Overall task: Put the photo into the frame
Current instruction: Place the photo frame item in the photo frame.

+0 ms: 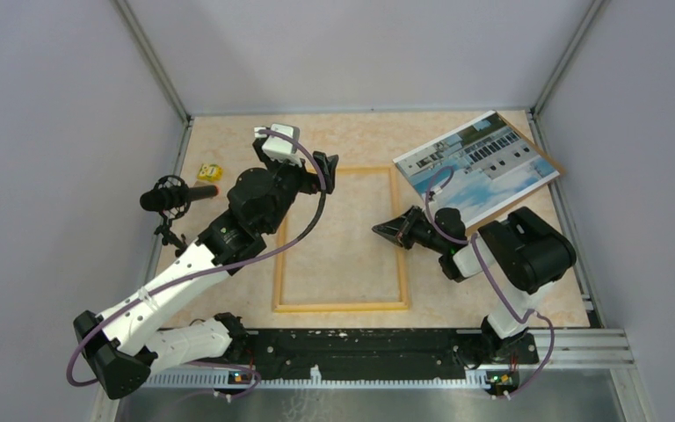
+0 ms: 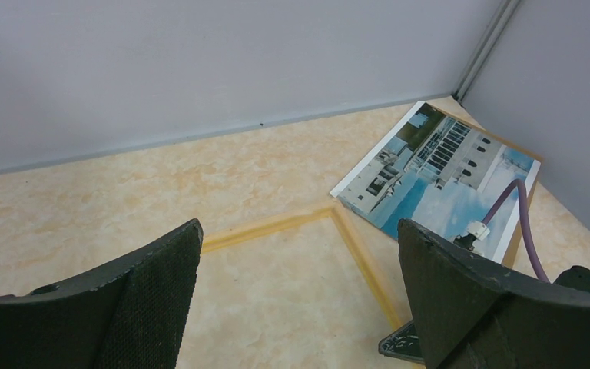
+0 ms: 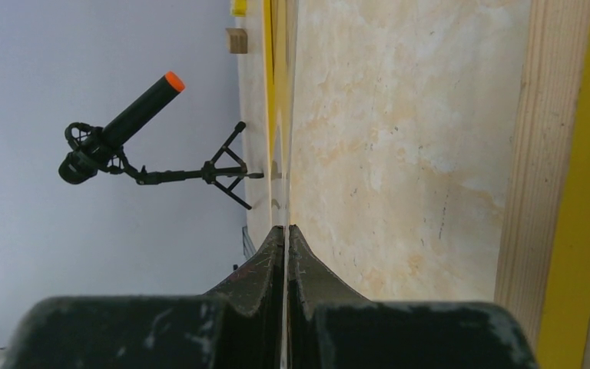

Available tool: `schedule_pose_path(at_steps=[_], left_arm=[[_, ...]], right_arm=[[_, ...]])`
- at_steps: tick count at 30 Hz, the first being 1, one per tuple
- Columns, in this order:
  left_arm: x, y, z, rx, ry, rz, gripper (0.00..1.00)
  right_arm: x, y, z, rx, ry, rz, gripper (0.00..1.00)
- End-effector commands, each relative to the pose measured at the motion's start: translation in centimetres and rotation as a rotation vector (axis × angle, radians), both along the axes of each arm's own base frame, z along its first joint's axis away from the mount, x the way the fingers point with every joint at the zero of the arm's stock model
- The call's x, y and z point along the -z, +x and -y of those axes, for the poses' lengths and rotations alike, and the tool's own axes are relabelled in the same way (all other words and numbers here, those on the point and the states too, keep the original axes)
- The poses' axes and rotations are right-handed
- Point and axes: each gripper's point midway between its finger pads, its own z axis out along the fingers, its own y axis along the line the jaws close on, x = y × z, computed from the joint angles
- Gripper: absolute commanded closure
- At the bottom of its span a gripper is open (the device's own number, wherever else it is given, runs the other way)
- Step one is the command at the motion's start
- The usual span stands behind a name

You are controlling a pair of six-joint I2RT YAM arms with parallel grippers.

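The frame (image 1: 341, 307), a narrow yellow-orange wooden border, lies flat mid-table with bare tabletop inside it; its far right corner shows in the left wrist view (image 2: 276, 224), and its right rail runs close by in the right wrist view (image 3: 584, 192). The photo (image 1: 483, 163), a white building and blue water, lies face up at the back right on a brown backing board (image 1: 527, 192), outside the frame; it also shows in the left wrist view (image 2: 430, 177). My left gripper (image 1: 325, 176) (image 2: 299, 231) is open and empty above the frame's far rail. My right gripper (image 1: 380, 230) (image 3: 286, 229) is shut, low, just inside the right rail.
A black microphone (image 1: 176, 195) (image 3: 119, 127) on a small stand sits at the table's left edge, with a small yellow object (image 1: 210, 171) behind it. Grey walls enclose the table on the left, back and right. The right arm's purple cable (image 2: 507, 204) crosses in front of the photo.
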Motion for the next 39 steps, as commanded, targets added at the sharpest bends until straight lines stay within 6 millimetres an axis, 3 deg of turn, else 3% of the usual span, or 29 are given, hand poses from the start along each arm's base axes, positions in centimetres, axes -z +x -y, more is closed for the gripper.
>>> schedule_pose_path(at_steps=[1, 32, 39], left_arm=[[-1.9, -0.2, 0.1, 0.01, -0.047, 0.032, 0.01], [-2.0, -0.3, 0.3, 0.02, -0.055, 0.029, 0.01], [-2.0, -0.3, 0.3, 0.023, -0.058, 0.028, 0.01]], right_arm=[[-0.9, 0.4, 0.2, 0.004, 0.011, 0.067, 1.0], [1.6, 1.6, -1.0, -0.08, -0.009, 0.072, 1.0], [1.9, 1.2, -1.3, -0.094, -0.068, 0.081, 0.68]])
